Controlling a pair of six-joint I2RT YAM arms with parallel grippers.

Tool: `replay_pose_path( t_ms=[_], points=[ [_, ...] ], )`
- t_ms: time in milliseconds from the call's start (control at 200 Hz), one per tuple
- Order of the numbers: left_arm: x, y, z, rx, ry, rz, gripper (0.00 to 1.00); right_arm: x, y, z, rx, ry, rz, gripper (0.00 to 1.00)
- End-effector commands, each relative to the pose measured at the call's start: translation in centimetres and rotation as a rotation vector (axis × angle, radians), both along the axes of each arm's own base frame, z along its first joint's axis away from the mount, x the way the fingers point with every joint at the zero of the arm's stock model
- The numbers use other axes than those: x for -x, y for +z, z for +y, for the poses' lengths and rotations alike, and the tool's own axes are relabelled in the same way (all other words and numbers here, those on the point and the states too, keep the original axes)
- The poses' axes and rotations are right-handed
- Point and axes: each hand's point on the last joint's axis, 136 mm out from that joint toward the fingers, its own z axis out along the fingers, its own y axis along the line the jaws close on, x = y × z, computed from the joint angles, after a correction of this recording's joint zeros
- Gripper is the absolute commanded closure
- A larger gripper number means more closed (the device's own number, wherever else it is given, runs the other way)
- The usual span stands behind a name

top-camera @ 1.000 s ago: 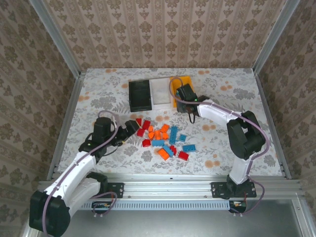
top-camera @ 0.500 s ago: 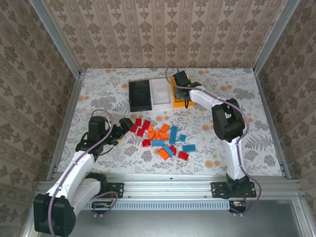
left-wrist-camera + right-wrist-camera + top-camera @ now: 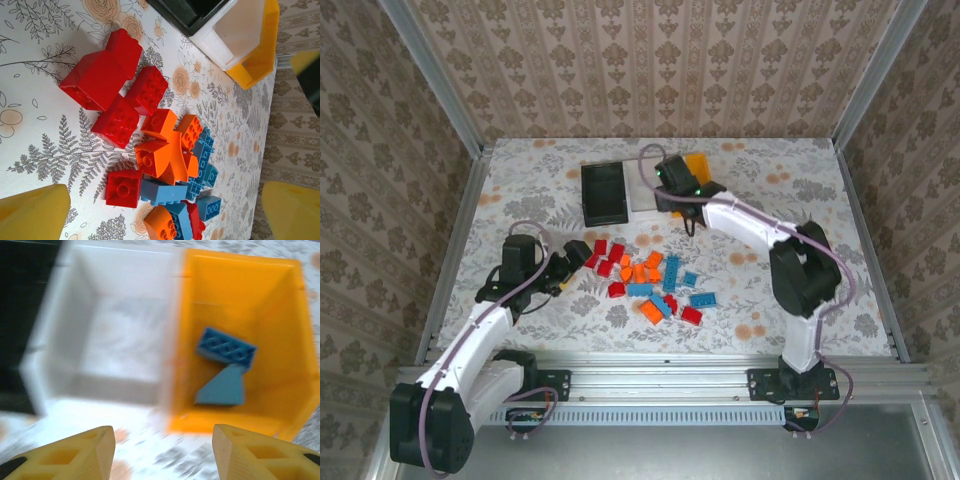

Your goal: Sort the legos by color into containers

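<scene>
Operator: Placement of the left gripper point(image 3: 576, 262) is asked for first.

Observer: It is held low over the table point(image 3: 520, 180), at the left edge of the legos point(image 3: 645, 280). Its jaws are spread wide and nothing is caught between them. In the left wrist view, red bricks point(image 3: 100, 75) are seen on the side nearest it, with orange bricks point(image 3: 160, 150) and blue bricks point(image 3: 160, 191) packed together past them.

Operator: And the loose pile as a whole?

Observer: It is scattered on the table between the two arms, with red gathered at the left and orange and blue mixed toward the right.

Operator: What is seen of the containers?

Observer: Three are lined up behind the pile, side by side: the black bin point(image 3: 604, 192), the white bin point(image 3: 640, 195), then the orange-yellow bin point(image 3: 698, 163). Two blue legos point(image 3: 225, 350) are seen inside the orange-yellow bin, touching each other.

Operator: And the right gripper point(image 3: 161, 440)?

Observer: It is held above the near edge of the bins, where white and orange-yellow meet. Its fingers are parted and nothing is gripped.
</scene>
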Motion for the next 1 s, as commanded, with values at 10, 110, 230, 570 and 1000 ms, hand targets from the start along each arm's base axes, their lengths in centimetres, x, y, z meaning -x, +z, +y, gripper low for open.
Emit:
replay_pose_path(
  t_ms=[10,110,230,570,1000],
  points=[
    [1.2,-1.5,0.6,-0.010,0.009,0.037,0.00,4.4,-0.7,2.9,-0.093,0.034,0.030,0.46],
    [2.2,-2.6,1.0,-0.011,0.023,0.058,0.00,7.8,-2.7,5.6,-0.079,0.096,0.080,0.47],
    [3.3,-3.6,1.4,-0.001,0.044,0.065,0.00,9.7,-4.7,8.4,-0.086,0.148,0.146,0.48],
    [5.1,-4.0,2.4,0.029,0.110,0.018,0.00,10.1,-9.4,10.8,-0.126,0.099,0.285,0.49],
    [5.4,-4.2,2.4,0.026,0.101,0.021,0.00,9.8,-12.2,12.4,-0.136,0.106,0.339,0.56]
  ],
)
